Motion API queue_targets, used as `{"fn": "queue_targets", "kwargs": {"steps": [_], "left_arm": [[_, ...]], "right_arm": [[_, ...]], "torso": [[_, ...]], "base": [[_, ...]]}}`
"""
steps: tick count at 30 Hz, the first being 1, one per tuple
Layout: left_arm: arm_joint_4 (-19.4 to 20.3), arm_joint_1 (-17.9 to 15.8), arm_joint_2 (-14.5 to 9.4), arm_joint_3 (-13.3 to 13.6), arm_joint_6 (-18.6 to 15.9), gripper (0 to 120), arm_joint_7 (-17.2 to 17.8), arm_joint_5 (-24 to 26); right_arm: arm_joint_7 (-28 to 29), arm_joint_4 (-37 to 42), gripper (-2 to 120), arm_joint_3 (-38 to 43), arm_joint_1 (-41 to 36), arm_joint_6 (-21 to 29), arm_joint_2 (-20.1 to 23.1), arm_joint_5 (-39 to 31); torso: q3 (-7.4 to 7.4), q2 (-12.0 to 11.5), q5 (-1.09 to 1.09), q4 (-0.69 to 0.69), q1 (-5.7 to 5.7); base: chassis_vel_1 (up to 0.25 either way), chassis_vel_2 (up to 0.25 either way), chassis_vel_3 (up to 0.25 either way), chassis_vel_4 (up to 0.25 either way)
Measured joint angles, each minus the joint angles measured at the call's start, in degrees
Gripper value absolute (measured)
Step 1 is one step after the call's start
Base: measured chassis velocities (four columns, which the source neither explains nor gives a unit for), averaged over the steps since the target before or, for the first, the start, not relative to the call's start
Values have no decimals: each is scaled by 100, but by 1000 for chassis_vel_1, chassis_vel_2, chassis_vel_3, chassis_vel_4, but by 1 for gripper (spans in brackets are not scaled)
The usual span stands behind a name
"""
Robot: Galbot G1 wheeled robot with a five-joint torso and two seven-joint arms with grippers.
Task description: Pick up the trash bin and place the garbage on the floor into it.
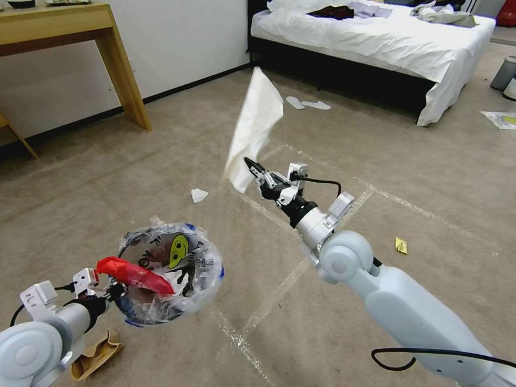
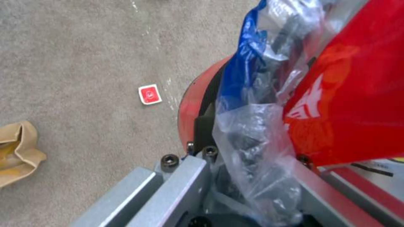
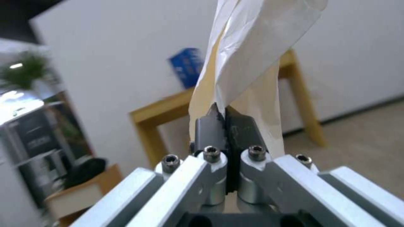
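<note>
the right pincer (image 1: 251, 164) was pinching a white tissue (image 1: 253, 128), held aloft and well apart from the trash bin (image 1: 171, 273), which the left pincer (image 1: 110, 289) gripped by its rim above the floor (image 1: 419, 177). this looked like the carrying step; next, the tissue needed bringing over the bin's mouth.

Left gripper's fingertips (image 2: 252, 176) buried under crinkled clear plastic liner (image 2: 257, 151) and red wrapper (image 2: 358, 104). Brown cardboard scrap (image 2: 17, 151) cut off at picture edge. Print on small red square wrapper (image 2: 150, 94) too small to read.
</note>
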State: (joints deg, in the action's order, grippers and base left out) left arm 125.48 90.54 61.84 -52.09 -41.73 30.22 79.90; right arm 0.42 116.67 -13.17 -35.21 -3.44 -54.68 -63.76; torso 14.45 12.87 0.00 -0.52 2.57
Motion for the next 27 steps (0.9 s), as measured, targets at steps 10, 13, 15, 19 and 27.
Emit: {"fn": "queue_targets", "kwargs": {"steps": [10, 13, 15, 19, 27], "left_arm": [[-10, -35, -53, 106, -39, 0, 123, 151], [-32, -76, -60, 129, -40, 0, 139, 170], [-43, -88, -67, 130, -41, 0, 145, 189], [-55, -92, -72, 130, -42, 0, 150, 216], [-68, -110, -107, 101, -43, 0, 186, 304]], "right_arm": [[-451, 291, 0, -830, 410, -211, 228, 725], [-463, 317, 0, -941, 436, -211, 292, 844], [-471, 294, 0, -1009, 440, -210, 306, 933], [-498, 116, 0, -1216, 452, -252, 315, 1113], [-509, -44, 0, -1604, 449, -288, 324, 1400]], "torso": [[0, 0, -1, -1, 0], [0, 0, -1, -1, 0], [0, 0, -1, -1, 0], [0, 0, -1, -1, 0], [0, 0, -1, -1, 0]], "base": [[0, 0, 0, 0], [0, 0, 0, 0], [0, 0, 0, 0], [0, 0, 0, 0], [0, 0, 0, 0]]}}
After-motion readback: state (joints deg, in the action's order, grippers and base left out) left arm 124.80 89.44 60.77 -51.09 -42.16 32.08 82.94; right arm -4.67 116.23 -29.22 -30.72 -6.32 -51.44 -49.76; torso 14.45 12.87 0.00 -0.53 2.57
